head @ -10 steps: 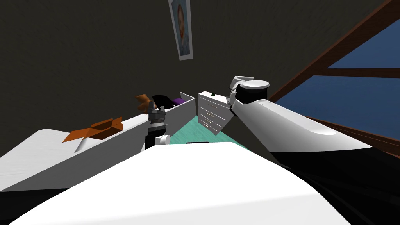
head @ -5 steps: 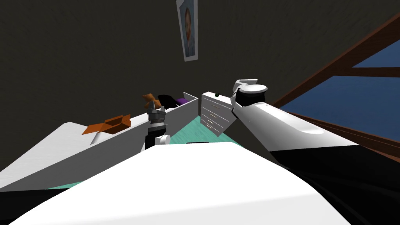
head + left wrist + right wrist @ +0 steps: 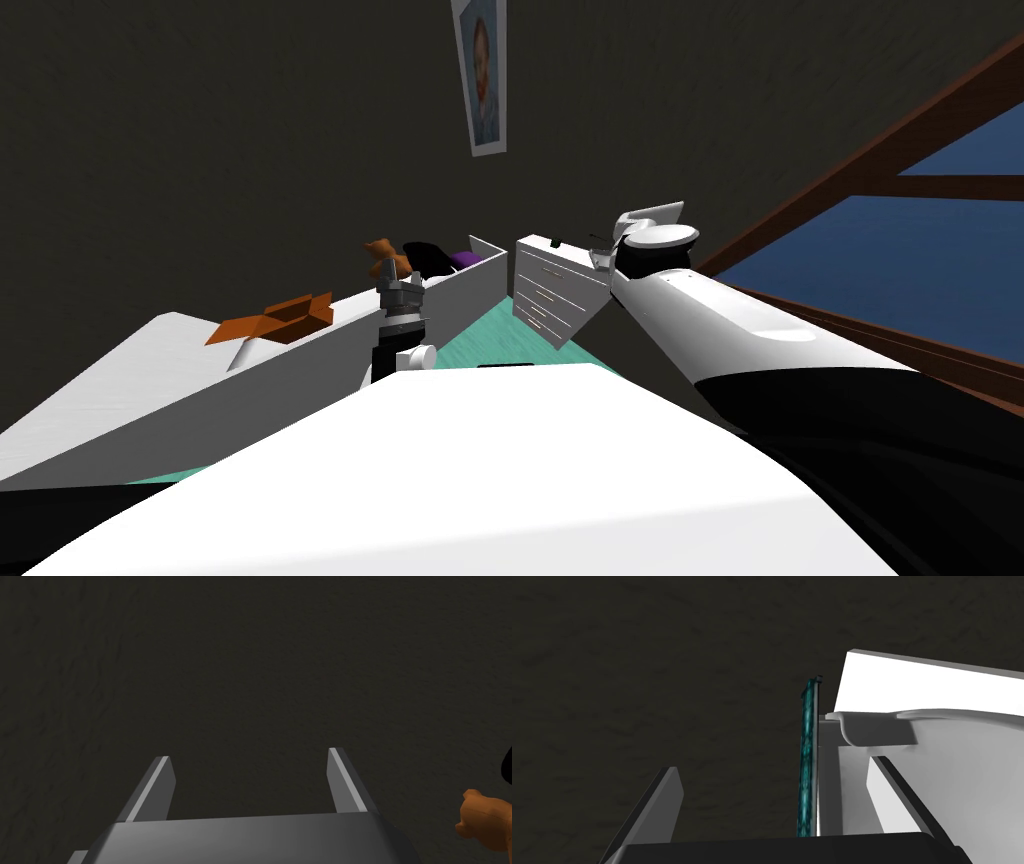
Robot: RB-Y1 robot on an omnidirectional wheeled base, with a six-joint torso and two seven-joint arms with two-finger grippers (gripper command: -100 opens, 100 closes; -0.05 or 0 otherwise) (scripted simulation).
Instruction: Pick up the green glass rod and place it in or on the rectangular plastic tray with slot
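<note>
- Right gripper (image 3: pixel 773 765): fingers (image 3: pixel 664 801) spread, grasping nothing. The green rod (image 3: pixel 807 766) runs lengthwise between them, touching neither (closer to the finger beside the white surface (image 3: pixel 842 791)).
- White drawer unit (image 3: pixel 545 290), frame centre in the head view, stands at that gripper.
- Left gripper (image 3: pixel 249 754): released; brown bear (image 3: pixel 482 821) beside it.

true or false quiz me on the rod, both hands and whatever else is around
1. The right hand is shut on the rod. False: it is open, with the rod standing between its fingers.
2. The left hand is open. True.
3. The box is blue. False: it is orange.
4. A portrait hangs on the dark wall. True.
</note>
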